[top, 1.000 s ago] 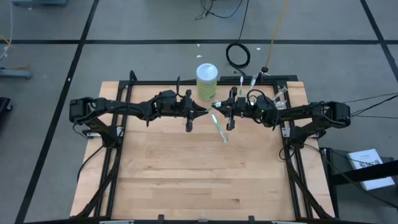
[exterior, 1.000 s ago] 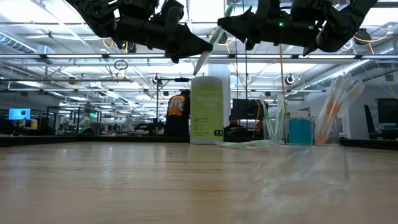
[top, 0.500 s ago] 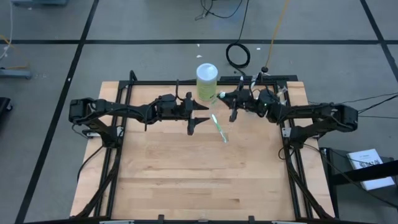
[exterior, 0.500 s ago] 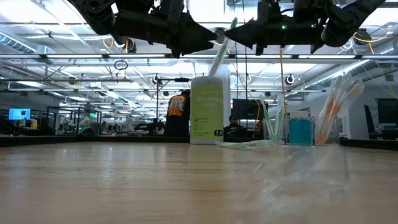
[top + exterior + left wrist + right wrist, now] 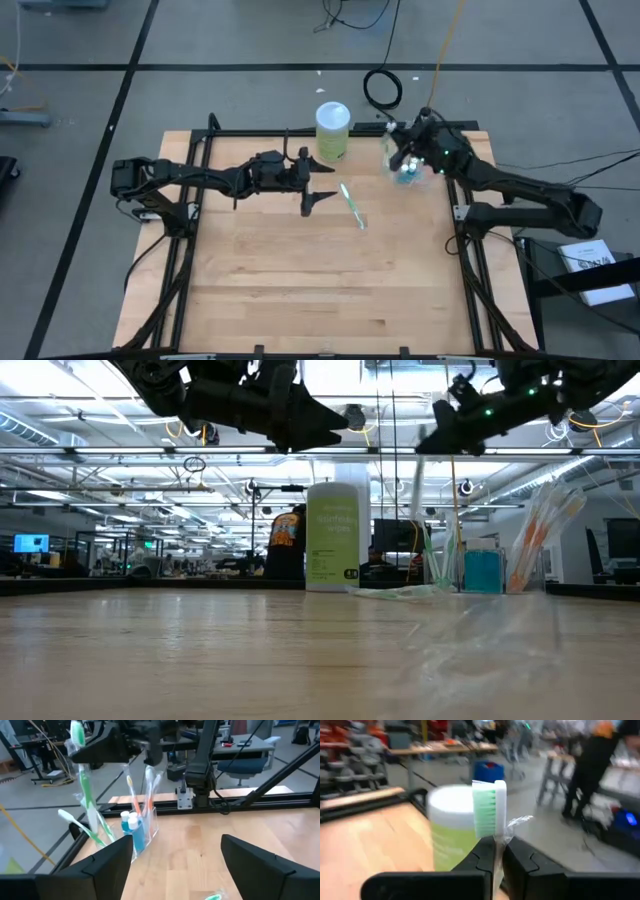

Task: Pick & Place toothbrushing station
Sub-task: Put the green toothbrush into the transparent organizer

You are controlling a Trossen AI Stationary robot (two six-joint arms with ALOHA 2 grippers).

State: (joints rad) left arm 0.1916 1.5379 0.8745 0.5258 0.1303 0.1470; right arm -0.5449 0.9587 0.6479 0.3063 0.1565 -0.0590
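Note:
My right gripper [image 5: 401, 157] is at the table's far right, over the clear cup [image 5: 406, 173], shut on a green-white toothbrush [image 5: 489, 812]. In the left wrist view this toothbrush [image 5: 84, 780] stands nearly upright, head up, its lower end by the cup [image 5: 147, 827]. The cup holds teal white-capped tubes [image 5: 131, 827], pink-white toothbrushes [image 5: 142, 787] and another green-white toothbrush [image 5: 82, 827]. A wrapped green toothbrush [image 5: 352, 206] lies flat on the table. My left gripper [image 5: 325, 183] is open and empty, held above the table left of that toothbrush. My right gripper pinches the toothbrush's shaft just below the head [image 5: 495, 851] between its two fingers, which lie across the shaft. The bristle head sticks up past the fingertips, a scrap of clear wrapper [image 5: 517, 822] beside it. The shaft [image 5: 92, 805] hangs below, slightly tilted; whether its lower end touches the cup cannot be told.
A lime-green white-lidded cylinder [image 5: 332, 130] stands at the table's far edge between the two grippers. A black frame [image 5: 250, 132] runs along the far and side edges. The near half of the wooden table [image 5: 320, 290] is bare.
My right gripper has carried the green-white toothbrush from the table's far middle toward the far right corner and now stands over the cup. The toothbrush has turned from slanting to nearly upright. My left gripper has stayed about where it was.

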